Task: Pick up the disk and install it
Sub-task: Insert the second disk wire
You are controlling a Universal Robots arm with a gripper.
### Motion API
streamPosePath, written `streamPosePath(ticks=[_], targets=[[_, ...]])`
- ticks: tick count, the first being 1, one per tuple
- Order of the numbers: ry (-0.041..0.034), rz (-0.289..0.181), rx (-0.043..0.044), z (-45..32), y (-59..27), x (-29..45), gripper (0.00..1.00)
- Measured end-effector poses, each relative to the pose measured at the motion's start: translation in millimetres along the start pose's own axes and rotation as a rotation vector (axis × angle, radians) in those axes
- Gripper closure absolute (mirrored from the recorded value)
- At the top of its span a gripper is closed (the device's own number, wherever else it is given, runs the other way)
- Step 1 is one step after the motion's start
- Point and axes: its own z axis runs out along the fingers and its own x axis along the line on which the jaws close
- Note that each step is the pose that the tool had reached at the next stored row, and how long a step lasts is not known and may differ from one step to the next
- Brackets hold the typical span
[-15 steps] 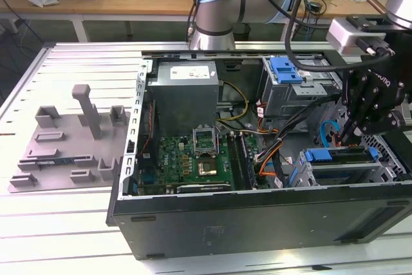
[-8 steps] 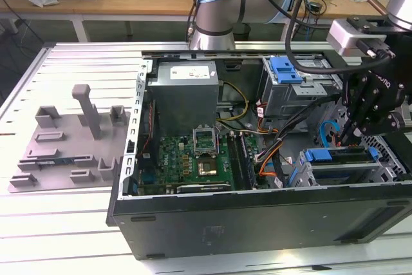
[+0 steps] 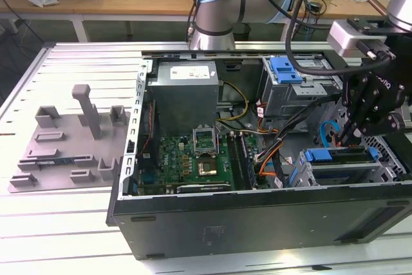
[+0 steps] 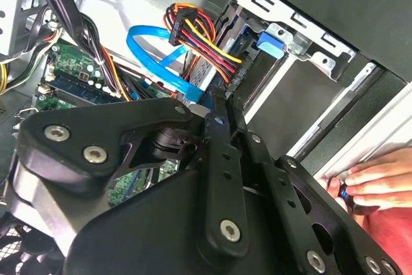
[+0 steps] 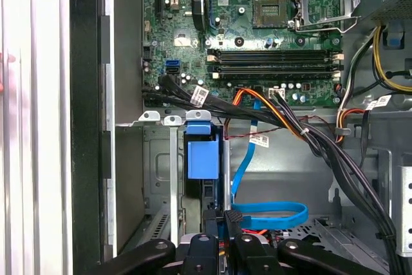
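The fingers (image 5: 233,227) of the gripper (image 3: 342,138) are seen drawn together, with only a narrow slit left between them and something most likely clamped. Their tips are held just over the disk (image 3: 341,154); whether it is touched cannot be told.

The disk is found seated on edge in the near drive cage (image 3: 360,173), at the corner of the open computer case (image 3: 257,223) on the exterior view's right. Its long axis is laid along the case's length, and its blue carrier end (image 5: 201,158) is turned towards the motherboard (image 3: 193,159). A looped blue data cable (image 5: 270,214) is seen just beside the cage, and a bundle of black and orange cables (image 5: 290,120) is run between cage and motherboard.

Deeper in the case, a grey power supply (image 3: 187,91) is mounted beyond the motherboard, and a second drive cage (image 3: 302,94) is topped by a blue latch (image 3: 285,69).

A person's hand (image 4: 380,178) is held out beyond the case's outer edge in the second wrist view.

On the bench (image 3: 64,236), towards the exterior view's left, a grey fixture plate (image 3: 71,140) is laid beside the case.
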Motion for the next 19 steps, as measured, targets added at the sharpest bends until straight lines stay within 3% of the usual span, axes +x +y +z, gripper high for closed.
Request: streamPosePath(ticks=[7, 19], targets=[[-0.0072, 0.0, 0.0, 0.7, -0.3, 3.0, 0.84], [-0.0112, 0.0, -0.0001, 3.3, -0.5, 4.8, 0.84]])
